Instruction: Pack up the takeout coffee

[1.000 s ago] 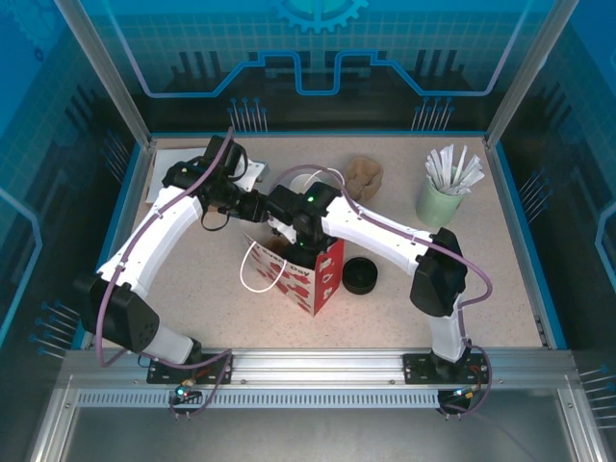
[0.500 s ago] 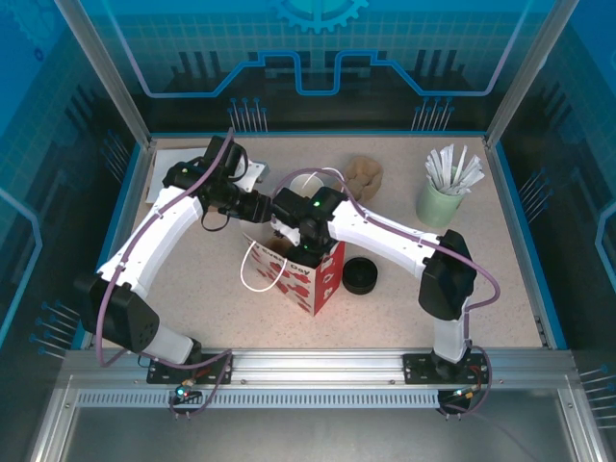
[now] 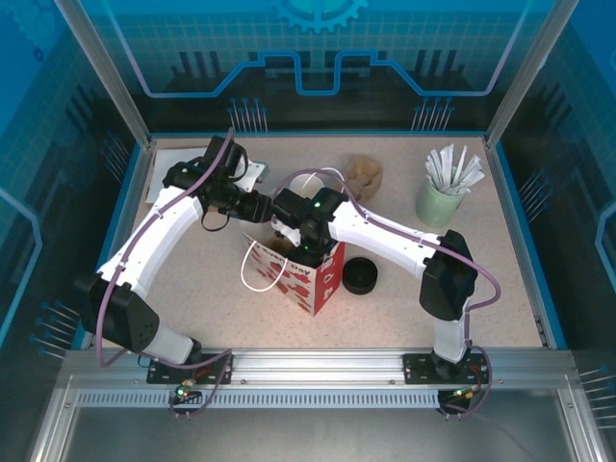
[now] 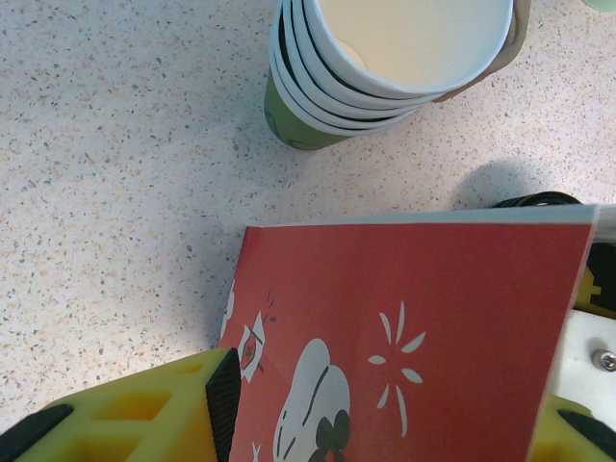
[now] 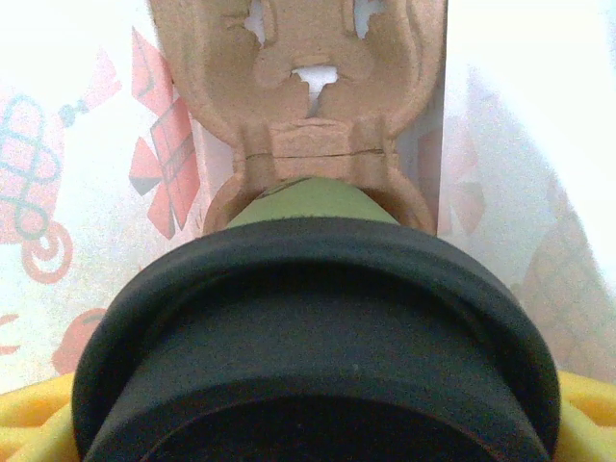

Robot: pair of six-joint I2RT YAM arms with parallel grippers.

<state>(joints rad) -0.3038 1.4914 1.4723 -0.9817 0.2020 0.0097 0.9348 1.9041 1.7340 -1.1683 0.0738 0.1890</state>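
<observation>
Right claw [image 3: 296, 246] hangs in the mouth of the red bag [image 3: 318, 279], jaws set wide around the takeout coffee [image 5: 308, 202]. You see a strip of its green wall past the black lid [image 5: 318, 327], against the pulp carrier [image 5: 308, 96] inside the bag; seated or not, you cannot tell. Left claw [image 3: 262, 208] straddles the bag wall with its fingertips cut off, so its grip is unclear. A cup stack [image 4: 385, 67] stands on the table [image 4: 115, 144] beyond.

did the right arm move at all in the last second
Yes, slightly: its elbow has swung right, away from the black lid on the table, while its wrist stays over the red bag.
</observation>
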